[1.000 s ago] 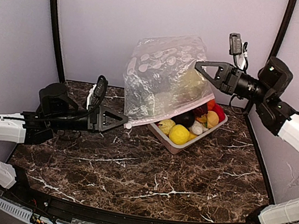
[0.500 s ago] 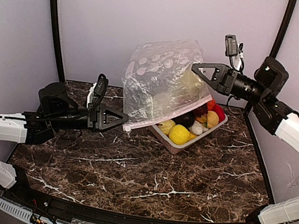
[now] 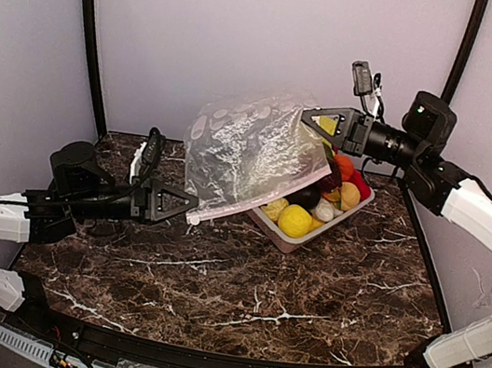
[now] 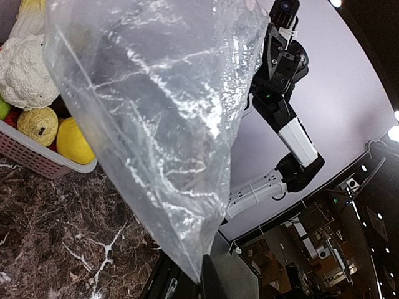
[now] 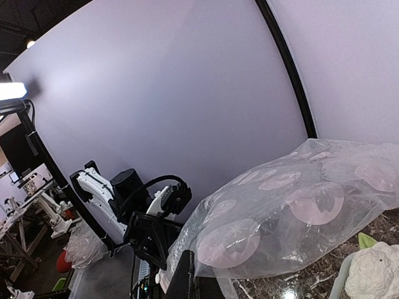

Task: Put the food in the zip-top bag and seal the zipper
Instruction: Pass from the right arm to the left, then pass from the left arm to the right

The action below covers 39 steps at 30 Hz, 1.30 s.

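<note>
Zip-top bag (image 3: pixel 247 151) hangs stretched in the air at centre frame, slanting from lower left to upper right. Its pink zipper (image 3: pixel 247 203) runs along the lower edge, above the table (image 3: pixel 235 305).

Nearest you, at lower left, your left hand (image 3: pixel 188 205) is pinched shut on the bag's low corner. The left wrist view shows the film narrowing into its fingers at the bottom edge.

Beyond the bag, right of centre, the tray (image 3: pixel 285 242) holds the food: lemon (image 3: pixel 295 221), dark purple piece (image 3: pixel 306 196) and cauliflower (image 4: pixel 24 65). None is bagged yet.

Farthest, at upper right, your right hand (image 3: pixel 308 116) is clamped on the high corner.

The mouth looks pulled flat to me, and I can't tell whether the zipper is parted. Ease your two hands toward each other so it gapes before you load.

Watch the bag's lower edge, which overlaps the tray's left rim in the overhead view. Open table toward the bottom of the frame gives you room, but the back wall (image 3: pixel 252 34) sits close behind the right hand.
</note>
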Each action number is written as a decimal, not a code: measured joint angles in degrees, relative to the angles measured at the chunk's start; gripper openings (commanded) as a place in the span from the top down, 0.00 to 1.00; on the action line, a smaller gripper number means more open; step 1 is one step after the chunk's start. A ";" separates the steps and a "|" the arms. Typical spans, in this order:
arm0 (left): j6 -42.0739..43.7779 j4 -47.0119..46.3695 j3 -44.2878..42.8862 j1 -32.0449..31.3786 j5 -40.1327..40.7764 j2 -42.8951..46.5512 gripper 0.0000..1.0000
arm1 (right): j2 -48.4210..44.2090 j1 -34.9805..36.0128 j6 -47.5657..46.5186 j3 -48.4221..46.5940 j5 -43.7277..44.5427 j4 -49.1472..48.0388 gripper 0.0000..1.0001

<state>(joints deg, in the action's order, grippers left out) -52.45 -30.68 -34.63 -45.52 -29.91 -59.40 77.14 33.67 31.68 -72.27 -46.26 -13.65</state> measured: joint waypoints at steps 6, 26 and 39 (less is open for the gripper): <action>1.33 6.78 1.27 -0.02 4.04 11.54 0.99 | 6.05 3.87 -2.36 -4.81 4.02 5.29 0.66; 5.57 30.03 -3.89 0.28 27.19 27.43 0.99 | 4.24 15.41 -22.18 -7.69 24.65 18.23 0.24; 6.73 37.20 -14.67 0.35 19.34 14.62 0.99 | 6.03 36.02 -52.28 -1.33 46.73 11.85 0.40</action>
<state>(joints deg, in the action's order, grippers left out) -45.71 6.52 -49.30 -45.17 -10.57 -44.77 83.18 69.69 -20.60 -73.60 0.47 -1.80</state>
